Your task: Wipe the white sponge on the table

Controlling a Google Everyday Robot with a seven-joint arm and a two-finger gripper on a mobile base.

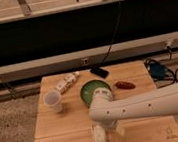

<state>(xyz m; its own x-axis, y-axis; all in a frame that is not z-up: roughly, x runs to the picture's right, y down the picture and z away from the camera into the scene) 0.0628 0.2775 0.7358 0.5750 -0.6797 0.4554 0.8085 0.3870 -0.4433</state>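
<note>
The white sponge (98, 136) lies flat near the front edge of the wooden table (56, 126), slightly left of centre. My white arm reaches in from the right, and its wrist hangs directly above the sponge's far end. Under the wrist, the gripper (108, 129) points down, open, at the sponge's right side. One pale finger (119, 130) shows to the right of the sponge. Whether the gripper touches the sponge I cannot tell, because the wrist hides its far end.
A green bowl (93, 90) sits mid-table, partly behind my arm. A translucent white cup (53, 101) stands at the left, with a white tube (66, 82) behind it. A black flat object (100, 72) and a red-brown item (124, 85) lie further back. Cables lie on the floor to the right.
</note>
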